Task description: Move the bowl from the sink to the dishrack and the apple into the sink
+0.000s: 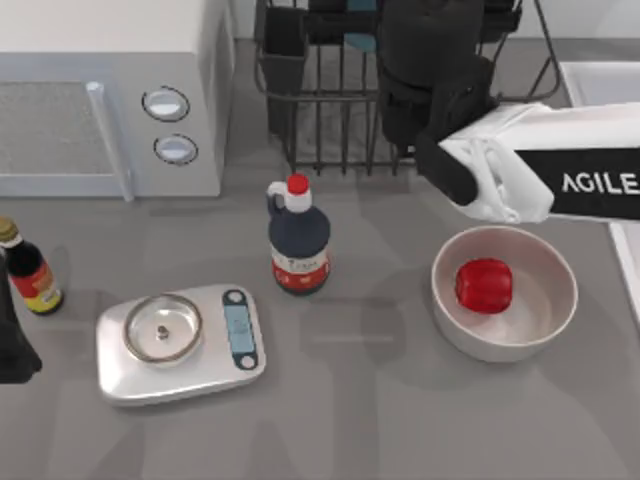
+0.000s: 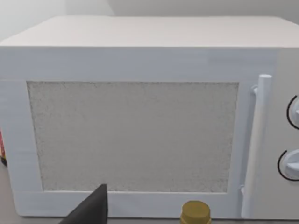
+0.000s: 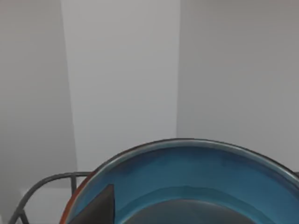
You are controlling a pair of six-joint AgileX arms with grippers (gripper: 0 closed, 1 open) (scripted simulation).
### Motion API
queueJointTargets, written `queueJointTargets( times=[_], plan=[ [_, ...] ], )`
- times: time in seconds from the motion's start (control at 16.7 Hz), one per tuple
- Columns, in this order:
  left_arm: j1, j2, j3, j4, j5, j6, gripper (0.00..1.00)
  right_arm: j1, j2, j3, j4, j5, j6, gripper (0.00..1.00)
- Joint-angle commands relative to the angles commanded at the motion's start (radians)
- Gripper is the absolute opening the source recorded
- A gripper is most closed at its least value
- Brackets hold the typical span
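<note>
The round glazed teal-blue bowl (image 3: 196, 182) sits at my right gripper over the black wire dishrack (image 1: 320, 110) at twelve o'clock; grip unclear. One glossy red apple (image 1: 485, 285) lies in one white bowl (image 1: 505, 340).

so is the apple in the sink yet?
No, in the top view the apple sits inside the white bowl on the table, apart from the sink at the right edge.

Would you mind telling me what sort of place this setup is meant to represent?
Most likely a kitchen counter. A white microwave stands at the back left, a black wire dishrack beside it, and a corner of a sink at the right edge; a kitchen scale and sauce bottles sit on the grey worktop.
</note>
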Motion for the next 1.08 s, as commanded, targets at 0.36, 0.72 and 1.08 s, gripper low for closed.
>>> queueJointTargets(
  times=[0.36,0.72,1.08],
  plan=[
    [0.000,0.000,0.000,0.000,0.000,0.000,1.00,-0.072,-0.105,-0.095,-0.091,-0.059,0.001,1.00],
    [0.000,0.000,0.000,0.000,0.000,0.000,1.00,-0.298,-0.573,-0.434,-0.374,-0.248,0.001,1.00],
    [0.000,0.000,0.000,0.000,0.000,0.000,1.00,-0.508,-1.290,-0.848,-0.615,-0.460,-0.004,1.00]
  ],
)
